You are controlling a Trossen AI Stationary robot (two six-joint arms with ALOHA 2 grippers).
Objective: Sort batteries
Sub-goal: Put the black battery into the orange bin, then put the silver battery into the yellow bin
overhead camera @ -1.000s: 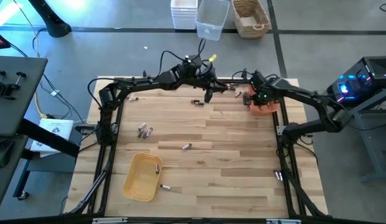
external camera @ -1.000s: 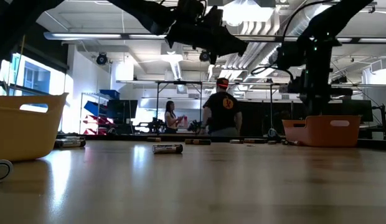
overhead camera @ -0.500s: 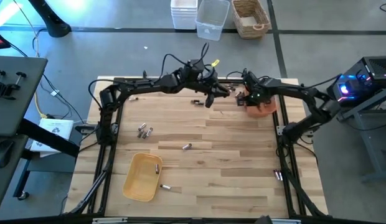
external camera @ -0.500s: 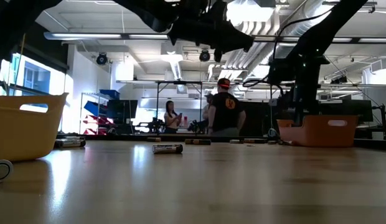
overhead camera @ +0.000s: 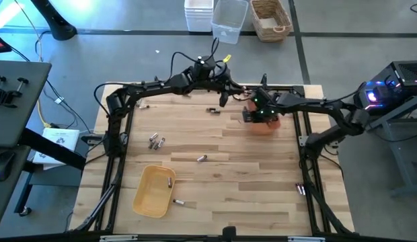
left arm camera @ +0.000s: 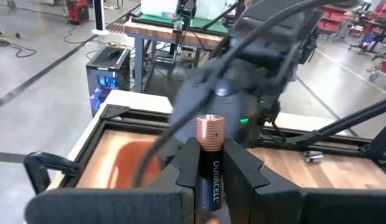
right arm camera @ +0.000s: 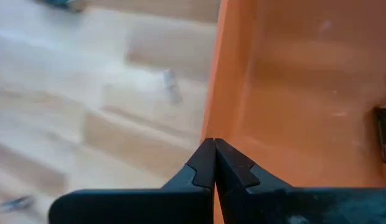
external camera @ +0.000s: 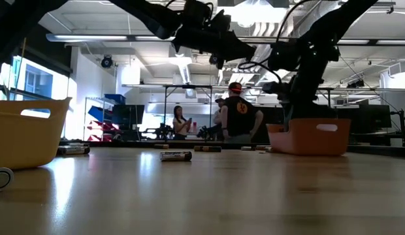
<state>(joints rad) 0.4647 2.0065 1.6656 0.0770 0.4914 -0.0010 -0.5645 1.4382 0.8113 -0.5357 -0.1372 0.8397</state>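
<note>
- The left gripper (left arm camera: 213, 171) pinches a Duracell battery (left arm camera: 210, 149) upright between its fingers (copper end up).
- The right gripper (right arm camera: 213, 163), fingers pressed together, grips the orange tray (right arm camera: 292, 93) rim; the tray sits just beyond the battery.

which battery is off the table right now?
The Duracell battery clamped in the left end effector, copper tip showing, held above the table's far edge. The other batteries lie in the trays or loose on the wood, such as the one mid-table.

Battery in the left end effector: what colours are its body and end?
Black battery, copper end; left wrist view shows it best.
</note>
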